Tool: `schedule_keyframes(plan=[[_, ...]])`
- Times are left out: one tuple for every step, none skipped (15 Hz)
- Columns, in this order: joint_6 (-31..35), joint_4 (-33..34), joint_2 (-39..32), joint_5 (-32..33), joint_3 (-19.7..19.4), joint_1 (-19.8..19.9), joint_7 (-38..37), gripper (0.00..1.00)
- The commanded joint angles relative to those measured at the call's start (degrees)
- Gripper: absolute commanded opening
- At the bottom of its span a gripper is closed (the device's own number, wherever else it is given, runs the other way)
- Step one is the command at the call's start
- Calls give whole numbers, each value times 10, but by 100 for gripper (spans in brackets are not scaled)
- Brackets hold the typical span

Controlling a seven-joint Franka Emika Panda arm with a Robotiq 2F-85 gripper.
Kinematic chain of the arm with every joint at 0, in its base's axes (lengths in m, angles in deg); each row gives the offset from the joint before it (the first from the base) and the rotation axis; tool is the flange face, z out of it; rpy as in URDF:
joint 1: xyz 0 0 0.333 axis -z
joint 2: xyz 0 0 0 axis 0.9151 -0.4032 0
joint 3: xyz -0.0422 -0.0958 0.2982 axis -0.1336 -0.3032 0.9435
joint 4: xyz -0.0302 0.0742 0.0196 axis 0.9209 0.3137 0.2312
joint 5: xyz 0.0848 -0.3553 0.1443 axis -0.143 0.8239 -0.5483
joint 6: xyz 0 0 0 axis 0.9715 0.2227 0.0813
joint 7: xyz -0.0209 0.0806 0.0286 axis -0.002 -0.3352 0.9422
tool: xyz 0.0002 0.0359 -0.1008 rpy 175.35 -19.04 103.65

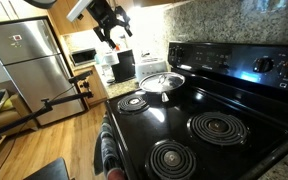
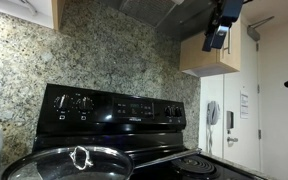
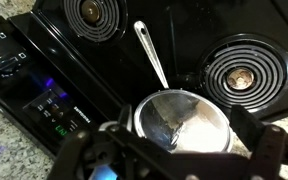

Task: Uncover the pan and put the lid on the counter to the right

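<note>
The lid (image 1: 161, 80) is sitting shut on the pan (image 3: 137, 122) with its silver knob (image 2: 81, 155) pointing up, so the pan is not yet uncovered. The pan is standing at the far side of the black stovetop (image 1: 184, 125), near the control panel (image 2: 114, 108), and its long handle (image 3: 149, 50) is lying out over the glass. The end effector (image 1: 114, 38) is hanging well above the lid, released and grasping nothing. I judge its fingers are standing wide apart so that they can come down around the knob. The granite desk (image 1: 97, 88) beside the stove is not holding the lid.
</note>
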Motion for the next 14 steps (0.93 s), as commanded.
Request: schedule_keyframes(plan=[[-3,2,-1,0,-5,-5,0,100],[-3,2,0,0,-4,-5,0,100],[-3,2,0,0,-4,-5,0,100],[-3,2,0,0,-4,-5,0,100],[-3,2,0,0,-4,-6,0,100],[8,3,-7,-1,-6,-5,3,100],[13,10,-20,-2,-5,-6,12,100],[24,20,-39,-5,-5,-7,23,100],[33,30,-58,3,-3,-9,28,100],[51,37,-74,1,-3,-11,44,100],[64,50,-96,7,-2,-14,56,100],[79,61,-114,6,-2,-18,68,100],[86,75,-136,8,-2,-21,82,100],[99,89,-156,8,-2,-25,100,100]])
